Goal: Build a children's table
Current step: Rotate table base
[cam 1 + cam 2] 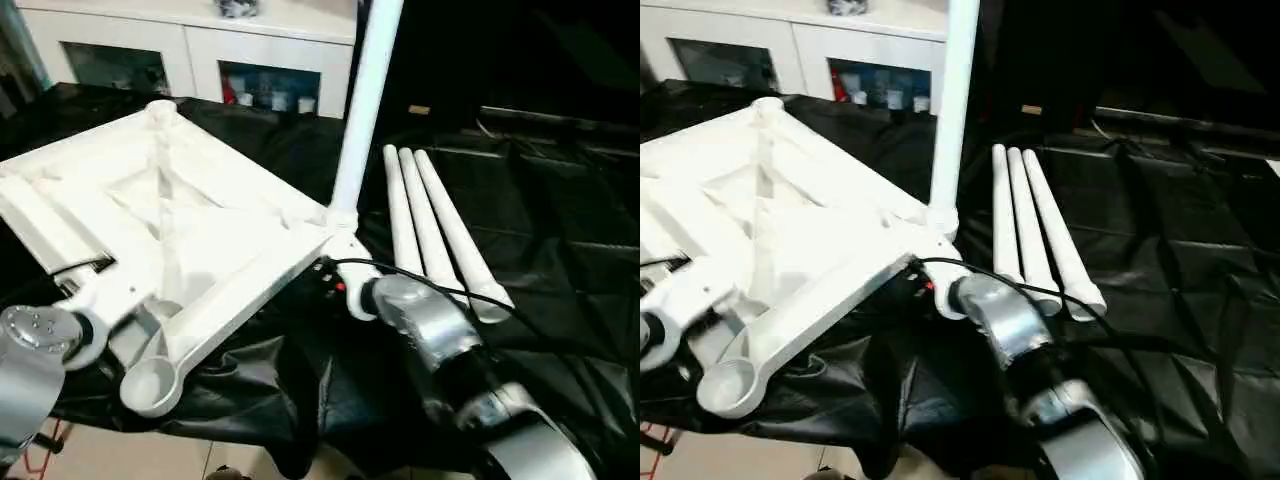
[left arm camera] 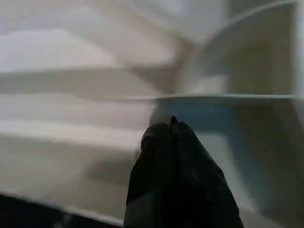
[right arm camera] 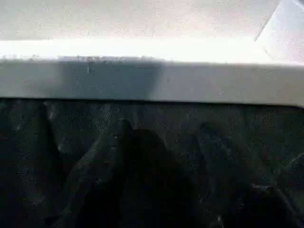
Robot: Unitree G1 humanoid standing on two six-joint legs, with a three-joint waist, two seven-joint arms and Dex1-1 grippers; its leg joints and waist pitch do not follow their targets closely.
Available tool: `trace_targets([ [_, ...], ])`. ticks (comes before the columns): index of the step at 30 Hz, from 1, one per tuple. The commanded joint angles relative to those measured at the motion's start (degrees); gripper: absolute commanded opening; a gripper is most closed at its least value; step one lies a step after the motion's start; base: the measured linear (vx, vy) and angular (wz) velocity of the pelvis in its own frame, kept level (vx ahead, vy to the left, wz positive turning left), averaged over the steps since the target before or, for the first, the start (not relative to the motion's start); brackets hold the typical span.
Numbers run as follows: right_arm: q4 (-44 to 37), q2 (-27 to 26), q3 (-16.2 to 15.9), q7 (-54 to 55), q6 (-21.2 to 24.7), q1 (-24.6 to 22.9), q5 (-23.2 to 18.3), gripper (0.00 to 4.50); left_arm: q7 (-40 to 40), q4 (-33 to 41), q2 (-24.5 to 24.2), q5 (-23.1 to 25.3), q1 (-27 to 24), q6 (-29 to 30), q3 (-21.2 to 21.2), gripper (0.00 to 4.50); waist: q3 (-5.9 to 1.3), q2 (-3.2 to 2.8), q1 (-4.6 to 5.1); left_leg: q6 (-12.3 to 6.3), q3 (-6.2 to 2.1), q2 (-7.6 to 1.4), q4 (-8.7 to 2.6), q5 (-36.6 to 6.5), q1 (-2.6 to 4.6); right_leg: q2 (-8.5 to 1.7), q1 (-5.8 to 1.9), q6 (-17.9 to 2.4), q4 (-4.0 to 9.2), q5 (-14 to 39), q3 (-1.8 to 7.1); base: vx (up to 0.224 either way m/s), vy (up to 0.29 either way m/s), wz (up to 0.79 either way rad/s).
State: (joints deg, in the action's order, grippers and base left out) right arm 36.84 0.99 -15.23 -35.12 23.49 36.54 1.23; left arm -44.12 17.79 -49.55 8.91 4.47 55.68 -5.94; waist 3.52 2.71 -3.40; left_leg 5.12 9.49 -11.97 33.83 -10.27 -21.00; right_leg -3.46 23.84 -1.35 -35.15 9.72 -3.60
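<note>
The white tabletop (image 1: 200, 230) lies ribbed side up on a black-covered table. One white leg (image 1: 365, 100) stands upright in its right corner socket (image 1: 340, 218). Three more legs (image 1: 430, 230) lie side by side on the cloth to the right. My right arm (image 1: 425, 320) reaches in under that corner; in the right wrist view my right gripper (image 3: 166, 156) is open over the black cloth, just short of the tabletop's edge (image 3: 152, 76). My left gripper (image 2: 172, 124) is shut, its tips against the tabletop's ribs (image 2: 95, 95). My left wrist (image 1: 40, 330) sits at the tabletop's near-left edge.
A white cabinet (image 1: 200, 50) with glass doors stands behind the table. The near corner socket (image 1: 150, 385) is over the black cloth, just inside the table's front edge. Black cloth (image 1: 560, 260) stretches to the right of the lying legs.
</note>
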Motion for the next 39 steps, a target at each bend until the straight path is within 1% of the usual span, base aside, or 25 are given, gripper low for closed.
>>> trace_targets([
  [1,1.99,-0.25,0.4,0.74,-1.5,1.18,0.44,2.11,-2.72,1.39,-0.51,-2.16,-0.84,-0.67,-1.3,0.0,-3.48,-2.13,-0.06,2.97,-0.41,-0.99,-4.54,-16.63,0.92,-3.68,-2.4,-11.05,3.72,13.58,2.73,0.0,0.0,0.0],
  [5,9.71,-3.01,2.01,2.32,-7.46,4.94,-0.18,1.77,-9.3,5.52,0.72,-9.1,-1.09,-2.69,-2.1,0.0,-3.58,-2.18,-0.15,3.34,-0.31,-1.06,-4.42,-16.28,1.06,-3.86,-2.38,-11.88,3.53,12.53,2.8,0.0,0.0,0.0],
  [7,10.41,-3.33,2.25,2.62,-7.97,5.38,-0.25,1.65,-9.89,6.11,1.36,-10.12,-0.96,-2.33,-2.2,0.0,-3.58,-2.2,-0.16,3.56,-0.24,-1.07,-4.5,-15.73,0.98,-3.66,-2.59,-11.83,3.34,11.33,2.75,0.0,0.0,0.0],
  [9,12.33,-3.9,2.27,2.78,-9.11,6.47,-0.27,1.48,-11.0,6.98,2.78,-12.09,-0.44,-2.76,-2.91,0.0,-3.7,-1.94,-0.03,3.39,-0.13,-0.99,-4.41,-14.74,0.88,-3.68,-2.74,-11.9,3.15,9.88,2.79,0.0,0.0,0.0],
  [10,12.86,-4.02,2.26,2.76,-9.47,6.75,-0.28,1.4,-11.16,7.1,3.09,-12.48,-0.29,-2.81,-3.08,0.0,-3.71,-1.89,0.03,3.28,-0.17,-0.93,-4.42,-14.29,0.68,-3.71,-3.0,-11.97,3.07,9.89,2.79,0.0,0.0,0.0],
  [11,13.07,-4.12,2.21,2.65,-9.68,6.86,-0.29,1.22,-11.39,7.12,3.55,-12.84,-0.04,-2.97,-3.4,0.0,-3.76,-1.91,0.06,3.24,-0.16,-0.91,-4.36,-13.93,0.66,-3.75,-3.04,-12.03,3.01,9.69,2.8,0.0,0.0,0.0],
  [12,13.28,-4.2,2.18,2.59,-9.85,6.95,-0.28,1.14,-11.48,7.06,3.87,-13.02,0.18,-3.18,-3.7,0.0,-3.69,-1.73,0.15,3.14,-0.14,-0.91,-4.4,-13.91,0.61,-3.72,-3.02,-12.0,3.07,9.86,2.81,0.0,0.0,0.0],
  [14,14.08,-4.43,2.11,2.42,-10.47,7.23,-0.23,1.01,-11.53,6.76,4.61,-13.31,0.73,-4.21,-4.47,0.0,-3.73,-1.77,0.25,2.82,-0.13,-0.89,-4.29,-13.7,0.57,-3.8,-3.08,-11.76,3.14,10.54,2.87,0.0,0.0,0.0],
  [16,16.03,-4.73,2.31,2.17,-11.99,7.83,0.08,0.9,-11.06,4.98,6.18,-13.24,1.98,-6.45,-5.68,0.0,-3.67,-1.67,0.4,2.63,-0.11,-0.94,-4.29,-14.18,0.6,-3.79,-2.98,-11.56,3.27,11.54,2.87,0.0,0.0,0.0],
  [17,16.77,-4.84,2.49,1.97,-12.62,8.02,0.27,0.72,-10.75,3.76,7.24,-13.08,2.81,-7.68,-6.35,0.0,-3.65,-1.81,0.3,2.59,-0.04,-0.92,-4.22,-14.82,0.85,-3.77,-2.75,-11.61,3.49,12.55,2.89,0.0,0.0,0.0],
  [18,16.95,-4.87,2.52,1.84,-12.8,8.04,0.33,0.72,-10.62,3.26,7.69,-13.04,3.17,-8.02,-6.62,0.0,-3.66,-1.89,0.26,2.64,0.01,-0.93,-4.18,-14.91,0.9,-3.78,-2.75,-11.62,3.5,12.53,2.94,0.0,0.0,0.0],
  [19,17.28,-4.91,2.58,1.62,-13.14,8.1,0.41,0.57,-10.16,2.1,8.55,-12.63,4.09,-9.1,-7.37,0.0,-3.69,-1.99,0.2,2.8,-0.07,-0.97,-4.25,-14.77,0.78,-3.75,-2.89,-11.56,3.37,12.23,2.89,0.0,0.0,0.0],
  [22,17.73,-4.87,2.63,1.5,-13.55,8.21,0.45,0.35,-8.47,-0.78,10.92,-11.48,6.07,-11.83,-8.5,0.0,-3.76,-1.81,0.18,2.82,-0.09,-0.91,-4.23,-14.89,0.75,-3.68,-2.98,-11.21,3.39,12.31,2.84,0.0,0.0,0.0],
  [23,17.95,-4.83,2.68,1.46,-13.71,8.26,0.46,0.3,-7.22,-2.96,12.7,-11.01,7.46,-13.22,-8.95,0.0,-3.78,-2.06,0.13,2.84,-0.06,-0.93,-4.19,-14.97,0.88,-3.65,-2.86,-11.25,3.46,12.01,2.86,0.0,0.0,0.0],
  [24,18.15,-4.81,2.73,1.47,-13.85,8.29,0.49,0.23,-5.79,-5.34,14.48,-10.44,8.94,-14.63,-9.33,0.0,-3.83,-1.95,0.15,2.74,-0.09,-0.94,-4.22,-14.64,0.73,-3.67,-3.05,-11.29,3.4,11.67,2.84,0.0,0.0,0.0],
  [26,18.77,-4.78,2.92,1.55,-14.36,8.42,0.54,0.11,-3.19,-9.93,17.58,-9.33,11.57,-17.26,-9.76,0.0,-3.83,-2.12,-0.17,2.54,0.06,-0.74,-4.04,-15.0,1.05,-3.53,-2.77,-11.09,3.7,12.14,2.83,0.0,0.0,0.0],
  [27,19.05,-4.79,3.02,1.64,-14.62,8.47,0.57,0.03,-2.0,-12.12,18.96,-8.86,12.72,-18.49,-9.79,0.0,-3.85,-2.43,-0.16,2.78,-0.11,-0.8,-4.12,-15.85,0.94,-3.7,-2.98,-11.04,3.66,13.14,2.81,0.0,0.0,0.0],
  [29,19.14,-4.66,3.2,1.83,-14.89,8.43,0.69,0.03,-0.24,-15.37,20.86,-8.24,14.47,-20.3,-9.9,0.0,-3.88,-2.09,-0.21,2.78,-0.15,-0.83,-4.12,-16.07,0.81,-3.81,-3.14,-10.58,3.85,14.3,2.74,0.0,0.0,0.0],
  [31,18.29,-3.97,3.55,2.1,-14.92,7.96,0.76,0.03,1.31,-18.84,22.5,-7.39,16.41,-22.18,-10.63,0.0,-3.98,-2.45,-0.3,2.59,-0.26,-0.81,-4.05,-15.91,0.83,-3.88,-3.13,-10.14,3.92,15.17,2.74,0.0,0.0,0.0],
  [32,17.93,-3.68,3.65,2.24,-14.92,7.77,0.77,0.03,1.54,-19.53,22.58,-6.91,16.86,-22.74,-11.14,0.0,-3.97,-2.22,-0.29,2.33,-0.25,-0.83,-4.09,-15.68,0.81,-3.79,-3.08,-10.17,4.01,14.95,2.68,0.0,0.0,0.0],
  [33,17.35,-3.32,3.69,2.38,-14.82,7.49,0.82,0.03,1.73,-19.88,22.84,-6.8,17.06,-22.9,-11.37,0.0,-4.05,-2.64,-0.36,2.32,-0.32,-0.89,-4.04,-15.3,0.81,-3.87,-3.12,-10.47,3.78,14.36,2.69,0.0,0.0,0.0],
  [34,16.49,-2.76,3.78,2.51,-14.64,7.09,0.88,0.03,1.92,-20.17,23.36,-6.89,17.21,-22.91,-11.45,0.0,-3.96,-2.46,-0.26,2.17,-0.22,-0.92,-4.07,-15.2,0.76,-3.81,-3.09,-10.51,3.97,14.18,2.67,0.0,0.0,0.0],
  [35,15.16,-2.11,3.93,2.7,-14.31,6.54,0.93,0.03,2.03,-20.11,23.92,-7.05,17.2,-22.97,-11.42,0.0,-4.04,-2.68,-0.36,2.14,-0.24,-0.92,-3.98,-15.06,0.82,-3.82,-3.09,-10.76,3.83,13.82,2.65,0.0,0.0,0.0],
  [36,13.27,-1.18,4.38,3.08,-13.86,5.87,0.92,0.03,2.31,-20.36,24.69,-7.14,17.31,-23.45,-11.27,0.0,-3.97,-2.5,-0.31,1.97,-0.16,-0.94,-4.02,-15.03,0.81,-3.74,-3.08,-10.76,3.97,13.79,2.66,0.0,0.0,0.0],
  [39,8.24,0.9,5.86,5.71,-13.17,4.49,1.27,0.03,2.82,-20.69,25.99,-7.47,17.41,-25.69,-10.48,0.0,-4.11,-2.4,-0.84,1.42,-0.04,-0.89,-3.88,-12.62,0.65,-3.71,-3.25,-10.54,3.77,12.03,2.66,0.0,0.0,0.0],
])
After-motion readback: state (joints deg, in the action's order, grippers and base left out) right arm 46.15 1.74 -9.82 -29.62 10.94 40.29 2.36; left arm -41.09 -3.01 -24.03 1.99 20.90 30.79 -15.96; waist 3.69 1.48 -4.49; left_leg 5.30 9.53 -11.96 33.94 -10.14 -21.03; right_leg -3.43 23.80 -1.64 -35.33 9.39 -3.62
